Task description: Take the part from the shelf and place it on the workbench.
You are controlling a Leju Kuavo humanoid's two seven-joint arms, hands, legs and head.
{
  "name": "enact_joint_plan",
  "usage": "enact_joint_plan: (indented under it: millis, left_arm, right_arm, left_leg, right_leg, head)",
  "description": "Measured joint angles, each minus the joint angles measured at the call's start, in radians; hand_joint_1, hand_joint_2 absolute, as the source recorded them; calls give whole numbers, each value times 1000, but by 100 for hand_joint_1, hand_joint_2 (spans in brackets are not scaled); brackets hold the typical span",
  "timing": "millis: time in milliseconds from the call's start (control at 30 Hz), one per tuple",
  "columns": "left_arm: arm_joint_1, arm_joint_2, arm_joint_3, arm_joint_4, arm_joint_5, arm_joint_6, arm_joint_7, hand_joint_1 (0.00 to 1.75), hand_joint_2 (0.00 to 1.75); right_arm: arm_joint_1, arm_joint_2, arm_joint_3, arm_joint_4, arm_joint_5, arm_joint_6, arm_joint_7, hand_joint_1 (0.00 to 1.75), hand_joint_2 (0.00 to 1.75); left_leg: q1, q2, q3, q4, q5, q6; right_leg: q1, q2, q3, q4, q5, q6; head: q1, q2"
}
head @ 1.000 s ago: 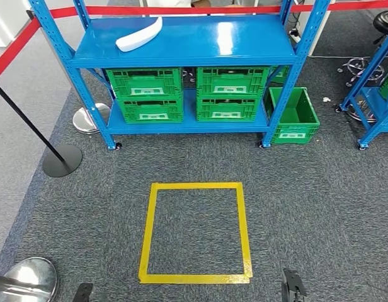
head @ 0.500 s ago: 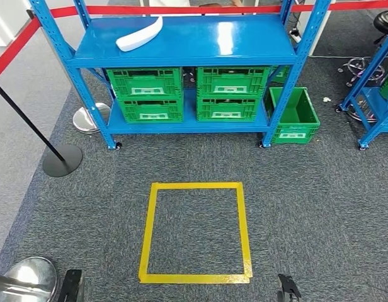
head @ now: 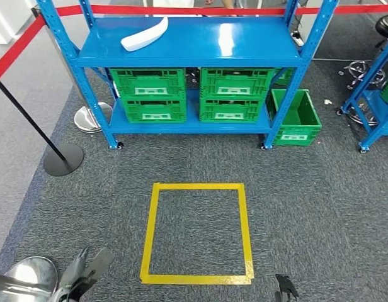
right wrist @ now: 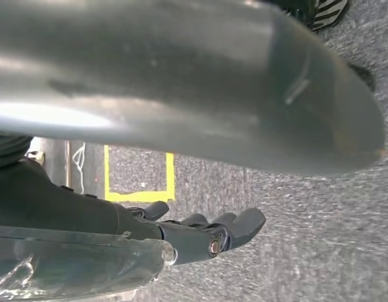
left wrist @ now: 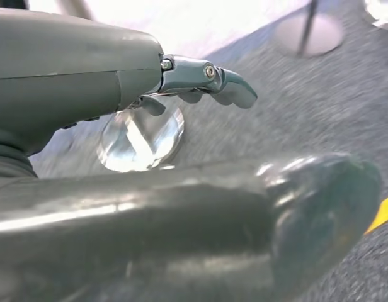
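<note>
Not at the blue shelf (head: 182, 41) yet, both hands' fingers (left wrist: 230, 88) spread and empty, so next I walk up to grab that white part (head: 144, 34).

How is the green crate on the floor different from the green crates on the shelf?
The floor crate stands alone on the carpet beside the shelf, turned at an angle, its open inside visible. The shelf crates sit stacked in two pairs on the lower level, squared to the front. All are green with pale front labels.
</note>
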Motion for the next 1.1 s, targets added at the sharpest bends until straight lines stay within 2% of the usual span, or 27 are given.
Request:
enact_joint_plan:
  millis: [33, 100, 133, 167, 200, 233, 300, 333, 367, 433, 467, 500, 533, 567, 633, 667, 700, 733, 800, 833, 867, 900, 1000, 1033, 1100]
  left_arm:
    - [-12, 2, -19, 0, -27, -4, 5, 0, 0]
    - [-36, 6, -54, 0, -80, -18, 14, 0, 0]
    - [-44, 8, -70, 0, -102, -26, 16, 0, 0]
    - [-49, 8, -82, 0, -117, -33, 16, 0, 0]
    - [-52, 8, -92, 0, -127, -37, 16, 0, 0]
    - [-55, 8, -101, 0, -131, -40, 16, 0, 0]
    - [-61, 10, -114, 0, -135, -41, 16, 0, 0]
    - [-64, 12, -119, -1, -136, -42, 17, 0, 0]
    - [-67, 13, -122, -2, -137, -42, 17, 0, 0]
    - [-74, 15, -128, -4, -139, -41, 17, 0, 0]
    - [-77, 16, -132, -5, -141, -39, 18, 0, 0]
    - [-80, 17, -136, -6, -143, -37, 18, 0, 0]
    - [-82, 19, -139, -6, -143, -35, 18, 0, 0]
    - [-82, 21, -141, -6, -143, -34, 17, 0, 0]
    - [-77, 26, -143, -6, -139, -33, 14, 0, 0]
    - [-75, 30, -143, -6, -136, -33, 13, 0, 0]
    - [-73, 32, -143, -6, -133, -33, 12, 0, 0]
    - [-72, 35, -143, -6, -131, -33, 12, 0, 0]
    - [-72, 38, -143, -6, -128, -33, 12, 0, 0]
    - [-72, 39, -144, -7, -127, -33, 12, 0, 0]
    - [-71, 40, -144, -7, -126, -31, 12, 0, 0]
    - [-71, 41, -144, -7, -125, -30, 12, 0, 0]
    - [-71, 41, -144, -8, -126, -24, 12, 0, 0]
    - [-71, 41, -144, -9, -126, -23, 12, 0, 0]
    - [-70, 41, -144, -9, -124, -22, 12, 0, 0]
  right_arm:
    - [-1, 0, 0, 0, 4, 2, -1, 0, 0]
    - [-1, 0, 0, 2, 15, 8, -4, 0, 0]
    - [0, 0, 0, 3, 21, 10, -4, 0, 0]
    - [2, 0, 0, 4, 26, 11, -5, 0, 0]
    - [3, 0, 0, 5, 29, 12, -6, 0, 0]
    - [4, 0, 0, 5, 31, 12, -7, 0, 0]
    - [4, 0, 0, 8, 32, 13, -8, 0, 0]
    - [4, 1, 0, 10, 32, 14, -8, 0, 0]
    - [3, 1, 0, 12, 32, 15, -8, 0, 0]
    - [0, 1, -1, 13, 34, 15, -8, 0, 0]
    - [-1, 1, -2, 13, 36, 15, -8, 0, 0]
    - [-3, 1, -2, 13, 39, 15, -8, 0, 0]
    - [-5, 1, -2, 13, 42, 15, -9, 0, 0]
    - [-8, 1, -2, 13, 45, 16, -9, 0, 0]
    - [-11, 1, -2, 13, 49, 17, -10, 0, 0]
    - [-10, 1, -3, 13, 50, 17, -11, 0, 0]
    - [-9, 1, -3, 13, 50, 17, -12, 0, 0]
    - [-8, 1, -3, 14, 51, 18, -13, 0, 0]
    - [-7, 1, -4, 14, 53, 18, -15, 0, 0]
    - [-8, 1, -4, 14, 53, 18, -16, 0, 0]
    - [-8, 1, -4, 15, 54, 18, -17, 0, 0]
    - [-8, 0, -4, 15, 54, 18, -18, 0, 0]
    - [-7, 0, -4, 15, 56, 18, -20, 0, 0]
    - [-7, 0, -4, 15, 56, 18, -20, 0, 0]
    - [-8, 0, -4, 15, 57, 18, -21, 0, 0]
  left_leg:
    - [3, -1, 8, -1, -1, 3]
    - [5, -1, 21, -1, -7, 2]
    - [7, -1, 30, -1, -11, -1]
    - [10, -1, 42, -1, -18, -6]
    - [15, -1, 58, -1, -28, -12]
    - [22, -1, 75, -1, -39, -19]
    - [32, 0, 111, -7, -65, -37]
    - [35, 1, 128, -18, -76, -46]
    - [35, 2, 145, -32, -81, -55]
    - [35, 4, 172, -54, -72, -73]
    - [36, 0, 176, -46, -64, -79]
    - [37, -7, 161, -13, -60, -83]
    - [38, -16, 130, 41, -66, -84]
    - [38, -27, 85, 111, -86, -85]
    - [34, -38, -15, 230, -156, -83]
    - [32, -40, -51, 253, -181, -80]
    - [30, -41, -73, 246, -180, -74]
    - [27, -41, -80, 210, -145, -67]
    - [21, -42, -67, 88, -19, -54]
    - [17, -43, -59, 37, 28, -50]
    - [15, -44, -54, 5, 61, -47]
    - [14, -45, -53, -7, 76, -48]
    - [14, -51, -49, -9, 94, -49]
    - [12, -53, -49, -9, 92, -45]
    - [8, -57, -49, -8, 89, -38]
  right_leg:
    - [0, 4, -26, 48, -24, 2]
    - [0, 11, -103, 188, -80, 6]
    - [-1, 11, -139, 244, -95, 8]
    - [-1, 11, -160, 267, -93, 8]
    - [-1, 11, -163, 249, -75, 10]
    - [-1, 9, -151, 195, -44, 12]
    - [-4, -6, -110, 50, 47, 17]
    - [-4, -15, -93, -1, 76, 11]
    - [-4, -21, -84, -32, 92, 2]
    - [-3, -15, -66, -45, 84, -23]
    - [-4, -9, -56, -49, 85, -31]
    - [-5, -4, -44, -54, 84, -38]
    - [-5, 2, -33, -59, 82, -44]
    - [-5, 9, -24, -65, 77, -48]
    - [-2, 25, -7, -73, 65, -54]
    - [-1, 33, 3, -76, 57, -55]
    - [1, 40, 14, -76, 48, -56]
    - [2, 46, 26, -77, 39, -55]
    - [5, 55, 49, -76, 23, -50]
    - [7, 59, 57, -75, 15, -46]
    - [9, 63, 61, -76, 9, -41]
    - [12, 64, 63, -74, 1, -41]
    - [16, 62, 66, -72, -7, -71]
    - [15, 60, 68, -74, -6, -78]
    - [13, 56, 74, -80, -6, -75]
  head:
    - [1, 0]
    - [3, 0]
    - [3, 0]
    - [3, 0]
    - [3, 0]
    - [3, 0]
    - [8, 0]
    - [11, 0]
    - [11, 0]
    - [7, 0]
    - [3, 0]
    - [3, 0]
    - [1, 0]
    - [0, 0]
    - [-1, 0]
    - [-2, 0]
    - [-2, 0]
    - [-2, 0]
    - [-3, 0]
    - [-4, 0]
    - [-4, 0]
    - [-5, 0]
    - [-3, 0]
    - [-3, 0]
    - [-3, 0]
